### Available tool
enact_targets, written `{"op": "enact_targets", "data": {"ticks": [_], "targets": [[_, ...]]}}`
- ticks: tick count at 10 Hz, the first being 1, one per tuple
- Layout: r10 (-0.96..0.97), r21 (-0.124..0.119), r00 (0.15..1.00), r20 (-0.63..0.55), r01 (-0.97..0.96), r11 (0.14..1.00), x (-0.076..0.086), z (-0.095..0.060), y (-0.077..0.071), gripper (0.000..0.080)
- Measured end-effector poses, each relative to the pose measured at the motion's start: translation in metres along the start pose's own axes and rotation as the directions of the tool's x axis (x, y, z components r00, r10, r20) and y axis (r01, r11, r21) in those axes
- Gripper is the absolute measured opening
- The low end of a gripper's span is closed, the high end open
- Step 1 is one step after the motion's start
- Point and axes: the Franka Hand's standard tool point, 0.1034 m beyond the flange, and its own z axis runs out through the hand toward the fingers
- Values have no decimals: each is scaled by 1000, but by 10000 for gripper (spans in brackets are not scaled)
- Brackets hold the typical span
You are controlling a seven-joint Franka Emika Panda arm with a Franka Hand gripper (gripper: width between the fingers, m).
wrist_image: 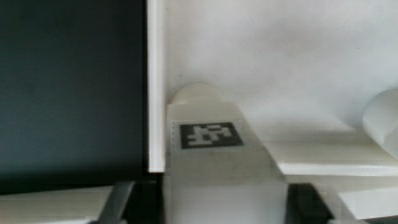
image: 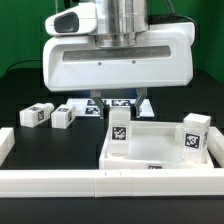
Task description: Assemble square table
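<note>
In the exterior view the claw (image: 120,103) hangs low over the panel's (image: 155,152) near corner on that view's left, straight above a leg (image: 119,129) standing upright there. The leg's long axis runs up into the claw, so I judge the coming move to be a vertical one along it. A second leg (image: 195,133) stands at the near corner on the right. Two loose legs (image: 62,117) lie close together on the dark bench (image: 20,85) to the left, and a rail (image: 60,184) runs along the front. In the wrist view the leg (wrist_image: 215,150), a white post with one black-and-white tag facing the camera, stands between the two dark fingers (wrist_image: 121,205), its foot on the panel (wrist_image: 285,70) just beside the edge. A pale gap shows beside one finger, but the claw is clamped on the leg.
</note>
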Motion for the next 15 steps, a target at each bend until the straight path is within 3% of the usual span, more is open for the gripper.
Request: {"op": "enact_targets", "data": {"ticks": [3,5,8,9,12,13,14,15], "targets": [[57,2,998,0,-57,998,0,0,0,285],[298,13,954,2,-298,954,0,0,-6,286],[609,14,793,11,-609,793,-1,2,-12,287],[721,17,693,16,-721,693,-1,2,-17,287],[866,16,499,20,-867,499,1,3,-25,287],[882,16,471,23,-882,471,0,3,-25,379],[888,17,460,25,-888,460,0,3,-26,379],[879,18,477,25,-879,477,0,3,-26,571]]}}
